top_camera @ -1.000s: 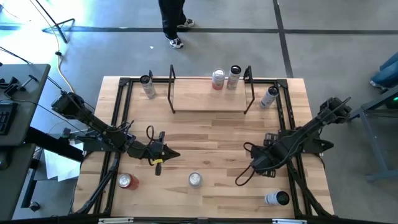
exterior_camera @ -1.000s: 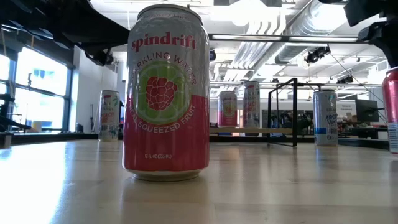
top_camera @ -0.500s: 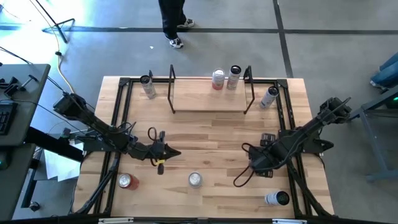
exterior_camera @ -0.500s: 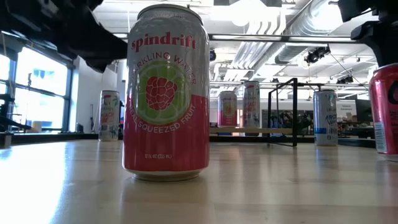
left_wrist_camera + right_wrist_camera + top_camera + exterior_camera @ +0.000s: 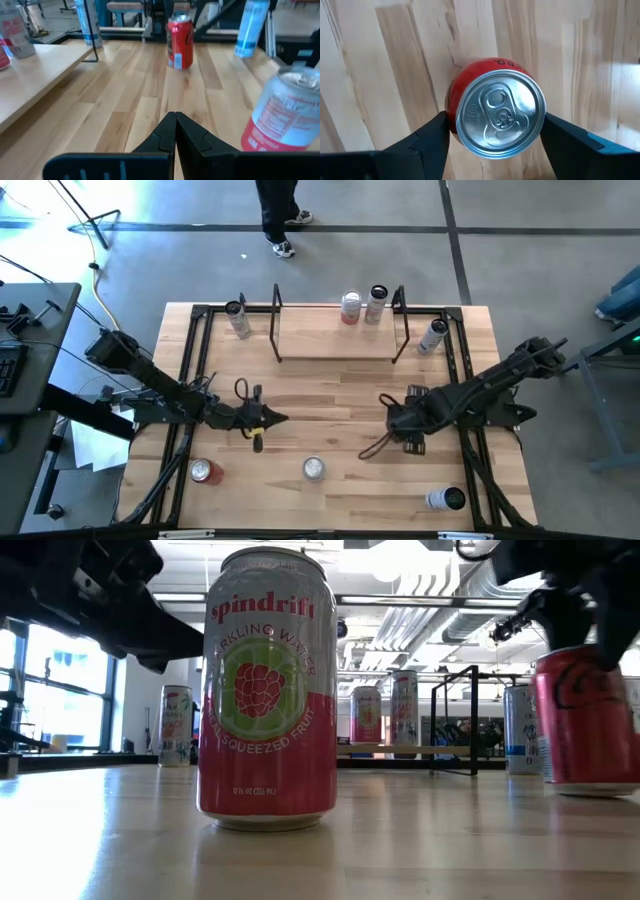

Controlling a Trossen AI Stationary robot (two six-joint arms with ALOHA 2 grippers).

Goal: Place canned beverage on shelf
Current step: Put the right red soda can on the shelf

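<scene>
Straddling the red can (image 5: 500, 110), the right gripper (image 5: 405, 420) is sitting right of centre in the high view, below the shelf (image 5: 340, 348), which is lying well apart at the top middle. The step in hand is looking like the carry. The jaws are standing one on each side of the can, and it is moving along with them. The next move is calling for the rest of the carry up the frame to a bare part of the board. The left gripper (image 5: 262, 420) is waiting left of centre, jaws closed on nothing.

The high view is hiding the can under the arm. The right wrist view is showing its lid centred between the fingers. The low view is showing it upright at the right edge, seemingly held just off the table (image 5: 420, 850)
</scene>
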